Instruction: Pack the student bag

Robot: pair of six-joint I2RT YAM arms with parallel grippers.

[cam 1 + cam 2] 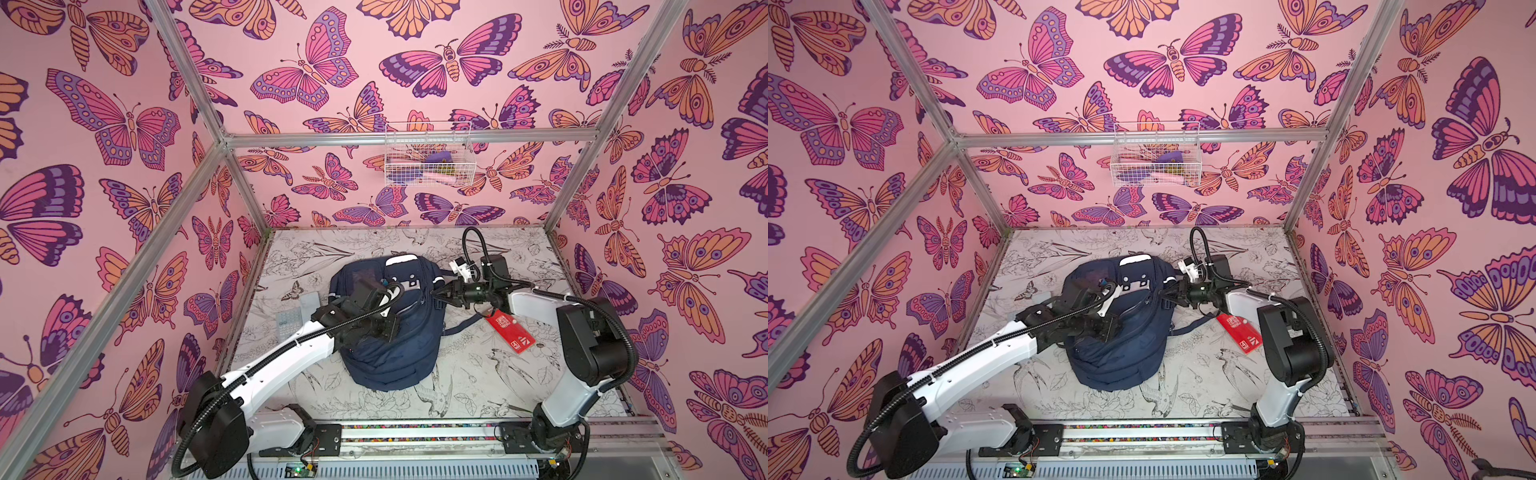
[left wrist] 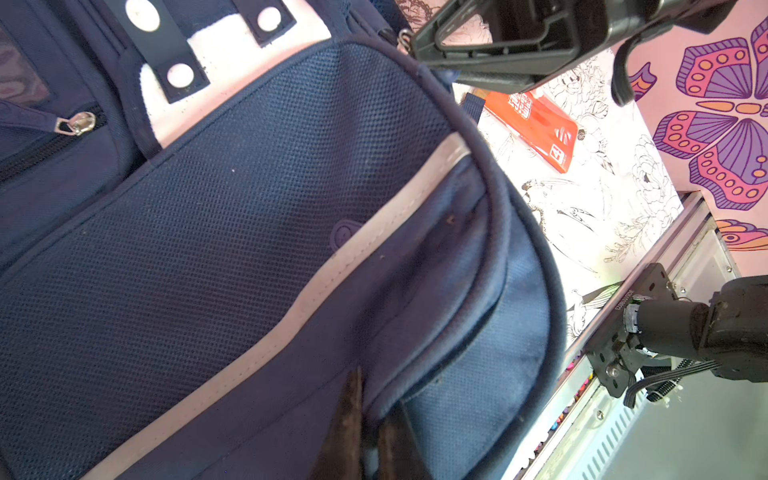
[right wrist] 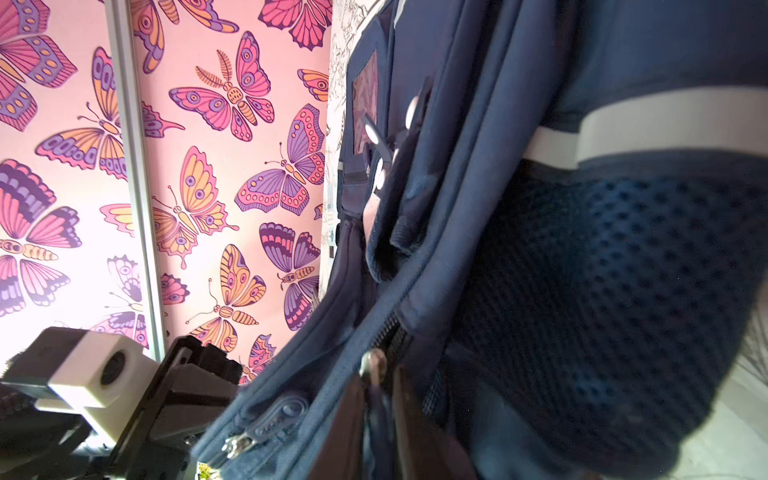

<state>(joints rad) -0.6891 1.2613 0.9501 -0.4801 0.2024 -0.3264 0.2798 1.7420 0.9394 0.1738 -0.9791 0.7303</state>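
Left claw (image 2: 371, 401) pinched shut, right claw (image 3: 376, 380) clamped, arms outstretched

navy bag (image 1: 390, 357) w/ wht stripes (image 2: 374, 232), red card (image 1: 509, 332)

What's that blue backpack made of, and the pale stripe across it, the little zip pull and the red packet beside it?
The student bag looks like woven synthetic fabric, matte navy: a coarse grid weave shows up close. The pale stripe: smooth stitched-on tape, possibly reflective. The zip pull: shiny silvery metal, by its glint. The red packet: glossy card or plastic; cannot tell which.
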